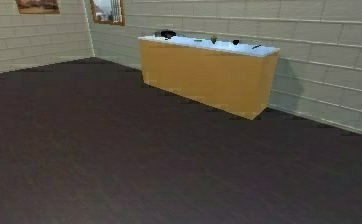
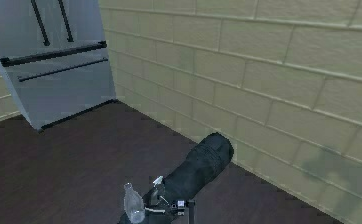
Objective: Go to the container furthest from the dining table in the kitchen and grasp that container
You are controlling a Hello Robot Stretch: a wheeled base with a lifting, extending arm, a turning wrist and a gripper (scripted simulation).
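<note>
Container-like in shape, a pale bottle-shaped thing (image 2: pixel 133 204) is seen low in the arm side view, left of the middle, just beside the gripper (image 2: pixel 157 192); whether it is the task's container cannot be told.

In the forward view, two framed pictures (image 1: pixel 37 5) are hung on the brick wall (image 1: pixel 319 50) at the top left. Right of them, an orange counter (image 1: pixel 204 75) with a white top is set against that wall, and a few small dark things (image 1: pixel 169 35) are spread along its top, too small to be named. Dark floor (image 1: pixel 109 150) is laid before it.

In the arm side view, a grey fridge (image 2: pixel 59 60) is placed at the left. The pale thing and the gripper come next, and a dark rounded bulk (image 2: pixel 204 165) is stretched up behind them toward the yellow brick wall (image 2: pixel 279 80). The fingers' state cannot be told, nor whether anything is held.
</note>
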